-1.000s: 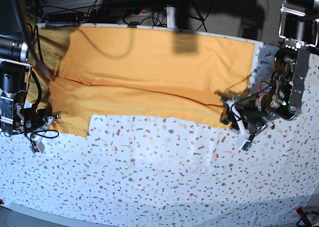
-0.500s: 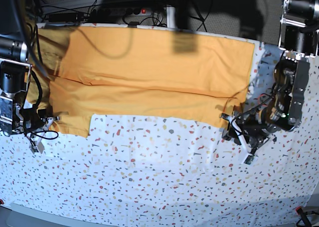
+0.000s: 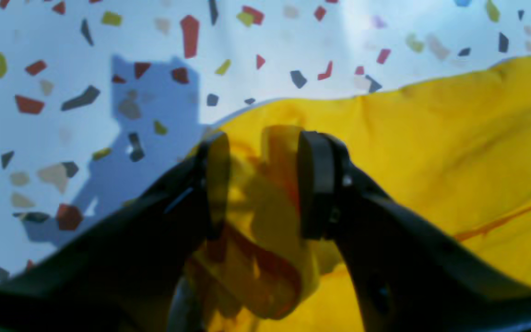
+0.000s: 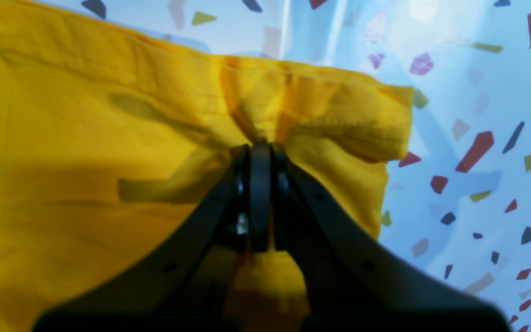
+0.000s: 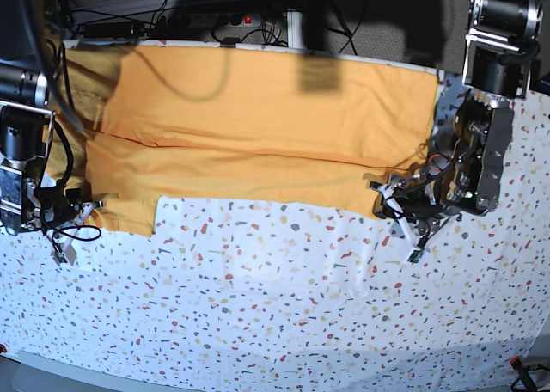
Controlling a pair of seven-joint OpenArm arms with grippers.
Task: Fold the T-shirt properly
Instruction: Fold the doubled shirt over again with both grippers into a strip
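Observation:
The orange-yellow T-shirt (image 5: 258, 125) lies folded lengthwise along the far half of the table. My left gripper (image 5: 397, 205) is at its near right corner. In the left wrist view the left gripper (image 3: 263, 184) has its jaws a short way apart, with a bunched fold of the T-shirt (image 3: 431, 138) lying between the fingers (image 3: 316, 184). My right gripper (image 5: 86, 210) sits at the shirt's near left corner. In the right wrist view the right gripper (image 4: 259, 152) is shut tight, pinching the stitched hem of the T-shirt (image 4: 85, 138), which puckers at the tips.
A white speckled cloth (image 5: 275, 306) covers the table in front of the shirt. Cables and a power strip (image 5: 215, 18) run behind the far edge. The arm bases stand at the left side (image 5: 21, 143) and the right side (image 5: 494, 57).
The left arm has shifted slightly left and up in the base view, and the shirt's near right corner has moved left with it. The right arm stays put.

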